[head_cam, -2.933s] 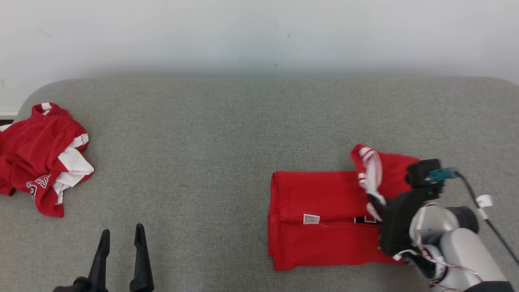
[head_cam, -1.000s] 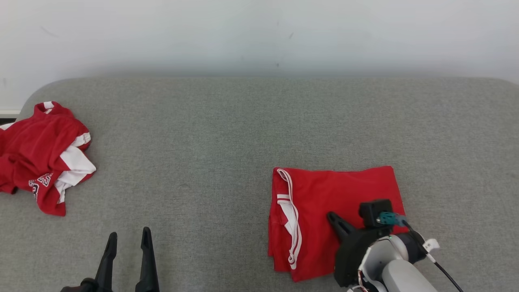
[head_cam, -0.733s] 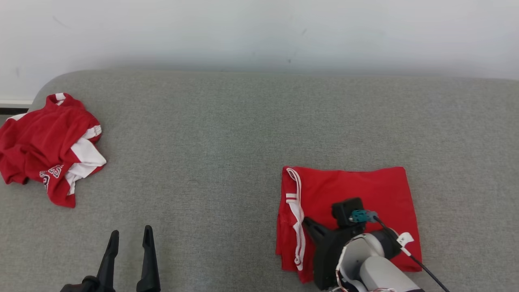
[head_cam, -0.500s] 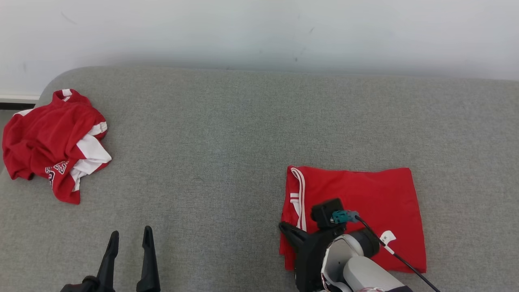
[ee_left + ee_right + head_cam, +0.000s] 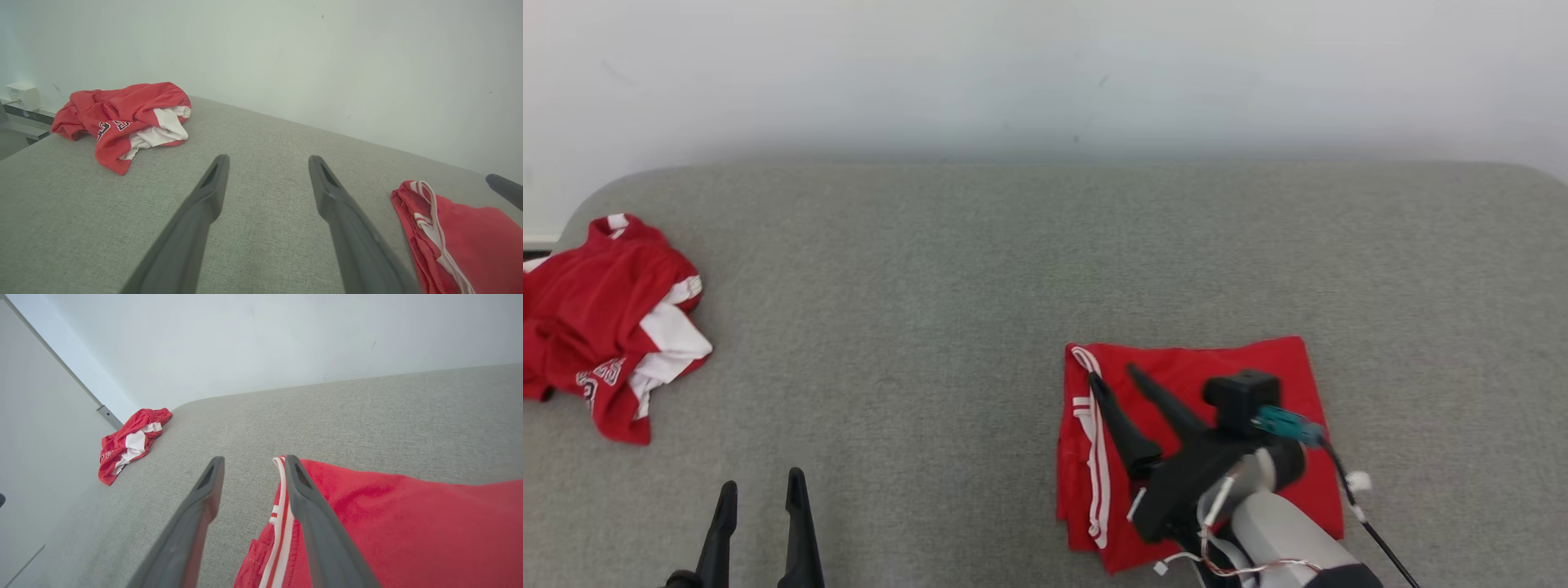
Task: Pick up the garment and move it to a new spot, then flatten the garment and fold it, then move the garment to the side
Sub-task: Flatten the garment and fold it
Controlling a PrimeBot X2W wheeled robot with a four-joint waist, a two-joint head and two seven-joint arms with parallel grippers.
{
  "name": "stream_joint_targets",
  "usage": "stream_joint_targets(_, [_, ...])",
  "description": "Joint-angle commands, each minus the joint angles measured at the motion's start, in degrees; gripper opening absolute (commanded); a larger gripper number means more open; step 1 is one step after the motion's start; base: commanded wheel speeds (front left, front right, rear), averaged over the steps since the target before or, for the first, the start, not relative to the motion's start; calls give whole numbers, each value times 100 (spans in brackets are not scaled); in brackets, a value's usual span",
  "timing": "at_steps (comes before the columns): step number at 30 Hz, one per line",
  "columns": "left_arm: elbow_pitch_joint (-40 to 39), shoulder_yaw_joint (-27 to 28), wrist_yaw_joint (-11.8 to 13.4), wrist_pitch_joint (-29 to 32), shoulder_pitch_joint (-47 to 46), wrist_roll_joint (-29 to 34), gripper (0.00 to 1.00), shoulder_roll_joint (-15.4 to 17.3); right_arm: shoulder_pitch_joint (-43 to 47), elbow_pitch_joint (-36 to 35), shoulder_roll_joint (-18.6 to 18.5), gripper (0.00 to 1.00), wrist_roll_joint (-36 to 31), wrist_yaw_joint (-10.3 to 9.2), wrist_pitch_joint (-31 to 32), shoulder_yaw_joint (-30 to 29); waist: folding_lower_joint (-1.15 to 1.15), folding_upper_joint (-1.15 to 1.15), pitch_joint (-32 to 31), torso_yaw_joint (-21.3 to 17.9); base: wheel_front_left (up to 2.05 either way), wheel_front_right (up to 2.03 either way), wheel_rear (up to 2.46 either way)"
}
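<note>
The garment (image 5: 1241, 384) is red with white stripes and lies folded into a rectangle on the grey padded surface, right of centre. Its white-striped band runs along the left edge (image 5: 282, 506). My right gripper (image 5: 1112, 377) hovers over that left edge, open, with nothing between its fingers; in the right wrist view (image 5: 254, 459) one finger is over the stripe and the other over bare grey cloth. My left gripper (image 5: 761, 482) stands open and empty at the lower left, well away from the garment (image 5: 470, 241).
A second red and white garment (image 5: 605, 318) lies crumpled at the far left edge of the surface (image 5: 980, 269), also seen from the wrists (image 5: 126, 118) (image 5: 130, 443). A white wall rises behind. A small white box (image 5: 22, 96) sits beyond the left corner.
My right gripper laid the garment's flap over to the left, then opened and let it go; its fingers now point up over the left edge. The head camera has swung. The left gripper stayed open.
</note>
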Motion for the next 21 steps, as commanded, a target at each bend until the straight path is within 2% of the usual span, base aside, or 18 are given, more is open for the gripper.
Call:
stream_joint_targets(1, [-25, 44, 7, -13, 97, 18, 100, 1, 232, -89, -46, 100, -146, -12, -256, -263, 0, 0, -153, -195, 0, 0, 0])
stream_joint_targets(5, [5, 91, 20, -13, 173, 20, 100, 0, 649, -332, -350, 100, -516, -12, -614, -801, 0, 0, -302, -348, 0, 0, 0])
stream_joint_targets(11, [49, 201, 17, -13, 238, 68, 100, 0, 1187, -848, -672, 100, -973, -12, -737, -1604, 0, 0, -476, -572, 0, 0, 0])
stream_joint_targets(17, [106, 259, -42, -13, 177, 131, 100, 1, 1547, -1309, -902, 100, -1330, -12, -602, -2012, 0, 0, -531, -678, 0, 0, 0])
stream_joint_targets(21, [179, 294, -96, -13, 169, 155, 100, 1, 1824, -1643, -1037, 100, -1311, -12, -612, -2171, 0, 0, -562, -727, 0, 0, 0])
